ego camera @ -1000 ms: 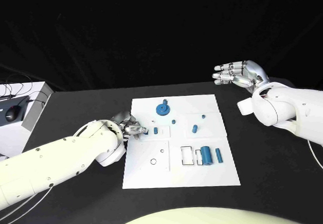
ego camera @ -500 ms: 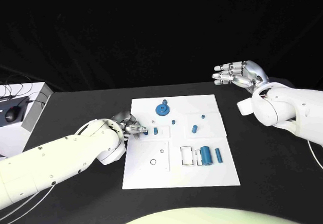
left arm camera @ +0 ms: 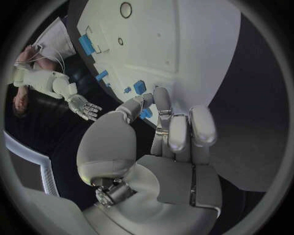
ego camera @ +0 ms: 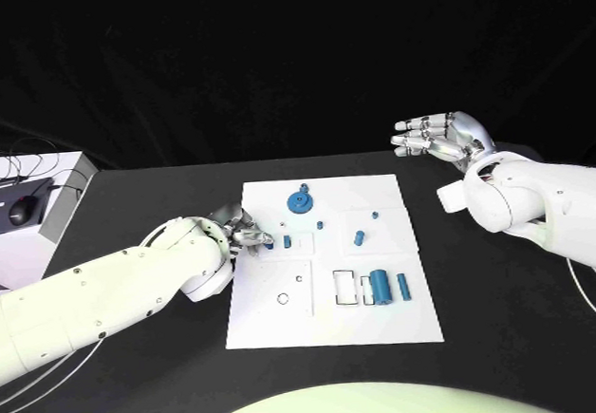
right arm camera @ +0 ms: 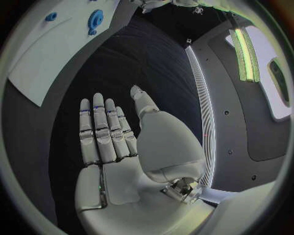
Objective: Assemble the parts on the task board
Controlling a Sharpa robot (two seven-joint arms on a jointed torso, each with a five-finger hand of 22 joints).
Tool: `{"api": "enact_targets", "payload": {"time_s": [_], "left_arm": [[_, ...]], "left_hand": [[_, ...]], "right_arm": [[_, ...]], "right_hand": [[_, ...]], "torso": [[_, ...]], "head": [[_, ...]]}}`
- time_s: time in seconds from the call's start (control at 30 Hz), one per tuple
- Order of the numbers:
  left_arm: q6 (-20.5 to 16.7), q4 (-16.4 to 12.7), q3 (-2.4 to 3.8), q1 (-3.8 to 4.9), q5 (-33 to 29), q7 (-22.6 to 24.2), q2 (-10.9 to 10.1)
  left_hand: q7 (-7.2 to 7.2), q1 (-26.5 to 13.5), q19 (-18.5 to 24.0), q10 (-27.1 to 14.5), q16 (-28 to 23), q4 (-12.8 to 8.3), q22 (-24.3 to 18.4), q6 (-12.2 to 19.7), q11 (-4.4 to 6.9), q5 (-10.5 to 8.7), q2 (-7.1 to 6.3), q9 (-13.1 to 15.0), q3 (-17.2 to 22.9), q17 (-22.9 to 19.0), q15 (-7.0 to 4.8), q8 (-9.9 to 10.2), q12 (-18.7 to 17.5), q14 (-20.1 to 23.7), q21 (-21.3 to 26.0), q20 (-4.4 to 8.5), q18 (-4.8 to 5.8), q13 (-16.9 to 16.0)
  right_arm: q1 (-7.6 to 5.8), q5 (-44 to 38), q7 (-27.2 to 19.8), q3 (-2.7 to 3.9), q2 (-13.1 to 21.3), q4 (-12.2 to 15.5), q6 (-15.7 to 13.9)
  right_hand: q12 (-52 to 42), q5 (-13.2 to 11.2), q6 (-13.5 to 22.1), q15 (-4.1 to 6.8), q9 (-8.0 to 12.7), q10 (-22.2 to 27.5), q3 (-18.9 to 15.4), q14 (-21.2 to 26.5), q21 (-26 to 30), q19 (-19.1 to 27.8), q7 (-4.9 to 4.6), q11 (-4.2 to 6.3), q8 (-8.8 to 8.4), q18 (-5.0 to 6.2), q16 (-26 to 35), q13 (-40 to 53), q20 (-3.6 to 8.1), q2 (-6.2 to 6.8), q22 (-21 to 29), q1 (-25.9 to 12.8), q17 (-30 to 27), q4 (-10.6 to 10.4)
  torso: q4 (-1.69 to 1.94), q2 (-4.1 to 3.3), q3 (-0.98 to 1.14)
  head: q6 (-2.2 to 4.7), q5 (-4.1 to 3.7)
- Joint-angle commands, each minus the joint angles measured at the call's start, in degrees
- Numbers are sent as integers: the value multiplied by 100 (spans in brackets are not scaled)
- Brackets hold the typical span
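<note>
The white task board point(ego camera: 331, 320) lies mid-table. My left hand point(ego camera: 240, 233) rests at its left edge, fingers curled in. Thumb and a fingertip point(left arm camera: 160, 96) pinch a small blue part point(left arm camera: 146, 113) that sits on the board. Another small blue part point(ego camera: 288, 240) stands just right of it. Further parts on the board are a blue gear point(ego camera: 300, 202), a tiny peg point(ego camera: 320, 225), a slanted piece point(ego camera: 359, 237), a cylinder point(ego camera: 380, 286) and a narrow bar point(ego camera: 404, 288). My right hand point(ego camera: 439, 138) hovers behind the board's right corner, flat, fingers apart, holding nothing.
A white box point(ego camera: 20, 247) with a black device and cables stands at the table's left edge. An empty rectangular slot point(ego camera: 345, 287) lies left of the cylinder. Bare black table point(ego camera: 510, 296) surrounds the board.
My left hand's fingertips have stayed at the board's edge. The right hand and the loose parts have stayed where they were.
</note>
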State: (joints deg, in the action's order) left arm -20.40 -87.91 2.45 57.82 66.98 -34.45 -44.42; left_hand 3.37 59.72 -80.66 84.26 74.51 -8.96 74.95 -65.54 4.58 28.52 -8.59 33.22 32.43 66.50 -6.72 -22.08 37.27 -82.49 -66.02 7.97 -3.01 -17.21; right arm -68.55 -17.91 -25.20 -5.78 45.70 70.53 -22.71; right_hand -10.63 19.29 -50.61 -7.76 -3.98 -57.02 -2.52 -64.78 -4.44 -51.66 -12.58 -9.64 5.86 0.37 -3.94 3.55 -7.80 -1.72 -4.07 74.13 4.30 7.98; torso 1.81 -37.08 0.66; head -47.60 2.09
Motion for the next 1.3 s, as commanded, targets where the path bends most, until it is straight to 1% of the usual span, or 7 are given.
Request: {"api": "enact_targets", "payload": {"time_s": [0.03,0.37,0.53,0.67,0.83,1.1,1.3], "left_arm": [[485,-55,-51,-57,-53,9,56],[457,-63,-52,-57,55,39,71],[417,-53,-46,-57,115,55,89],[394,-37,-40,-57,161,55,94],[359,-26,-36,-57,204,42,98],[328,-35,-32,-57,226,24,94],[341,-58,-32,-58,268,3,78]], "left_hand": [[-582,115,-5,252,25,-42,140,-635,77,25,68,220,7,10,-12,-9,45,-3,-17,-9,66,-1],[-595,180,-3,252,32,40,136,-660,71,8,66,209,-162,6,-8,-30,88,-3,-18,-14,66,38],[-605,331,-2,252,45,124,132,-694,66,-8,117,190,-522,10,-4,-31,138,-4,-20,-17,69,102],[-614,469,-2,233,53,187,128,-712,69,-9,158,172,-843,14,-5,-18,169,-5,-21,-20,69,141],[-614,511,-6,252,49,185,127,-726,73,-10,138,162,-861,9,-7,-12,168,-3,-24,-17,69,157],[-640,627,-25,255,38,326,127,-801,102,-1,49,130,-962,-18,-35,13,200,0,-35,12,72,332],[-638,650,-29,252,41,329,132,-795,102,34,17,176,-776,-21,-40,-15,253,3,-41,19,75,489]], "right_arm": [[-1,-26,-42,3,4,9,60],[-1,-26,-43,3,9,14,62],[-1,-26,-44,3,10,17,61],[-1,-26,-44,3,13,19,58],[-1,-26,-45,3,15,19,58],[-1,-26,-46,3,13,12,59],[-1,-26,-45,3,14,10,57]], "right_hand": [[3,36,-3,2,2,-5,25,13,11,48,-28,10,-22,-37,22,-9,-7,-29,0,-28,-7,-10],[13,44,-4,2,3,-5,25,16,12,49,-31,9,-27,-37,23,-9,-8,-31,0,-28,-8,-11],[13,44,-4,2,3,-5,25,16,12,49,-31,9,-27,-37,23,-9,-8,-31,0,-28,-8,-11],[13,44,-4,2,3,-5,25,16,12,49,-31,9,-27,-37,23,-9,-8,-31,0,-28,-8,-11],[13,44,-4,2,3,-5,25,16,12,49,-31,9,-27,-37,23,-9,-8,-31,0,-28,-8,-11],[13,44,-4,2,3,-5,25,16,12,49,-31,9,-27,-37,23,-9,-8,-31,0,-28,-8,-11],[13,44,-4,2,3,-5,25,16,12,49,-31,9,-27,-37,23,-9,-8,-31,0,-28,-8,-11]], "torso": [[3,1,-4],[2,1,-4],[-3,-2,0],[-1,1,2],[0,3,-1],[4,0,-4],[7,-1,-6]], "head": [[-1,5],[1,-1],[12,-5],[3,-2],[5,-11],[10,-14],[1,-9]]}}
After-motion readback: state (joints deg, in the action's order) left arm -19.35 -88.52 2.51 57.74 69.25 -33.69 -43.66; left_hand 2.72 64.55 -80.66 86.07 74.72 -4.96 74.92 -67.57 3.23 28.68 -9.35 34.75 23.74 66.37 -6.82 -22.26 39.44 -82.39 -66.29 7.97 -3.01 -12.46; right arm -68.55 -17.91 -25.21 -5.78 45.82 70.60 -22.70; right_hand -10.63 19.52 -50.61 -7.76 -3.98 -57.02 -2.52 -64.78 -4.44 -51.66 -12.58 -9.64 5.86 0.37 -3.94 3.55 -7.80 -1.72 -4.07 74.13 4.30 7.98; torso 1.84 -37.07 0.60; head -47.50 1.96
